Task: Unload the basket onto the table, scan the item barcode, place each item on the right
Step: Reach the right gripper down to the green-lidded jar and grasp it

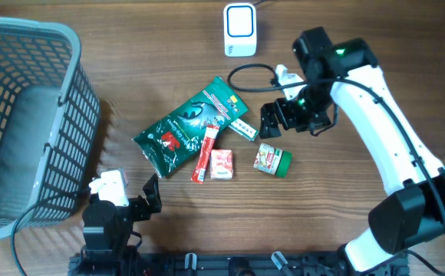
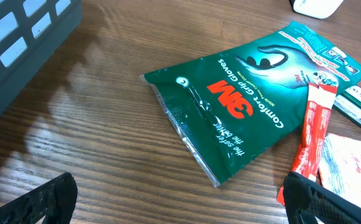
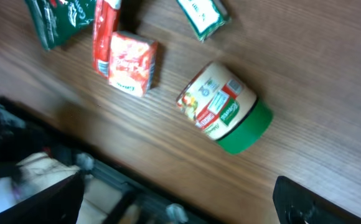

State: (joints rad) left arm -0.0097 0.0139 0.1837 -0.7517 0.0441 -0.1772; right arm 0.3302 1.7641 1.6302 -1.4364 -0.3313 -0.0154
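The sideways green-lidded jar point(image 3: 221, 115) at frame centre looked light, rigid and roll-prone, best pinched across its body by the wide-open right end effector point(image 3: 180, 205).

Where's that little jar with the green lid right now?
In the overhead view the jar lies on its side on the table, right of centre, just right of the small red-and-white packet.
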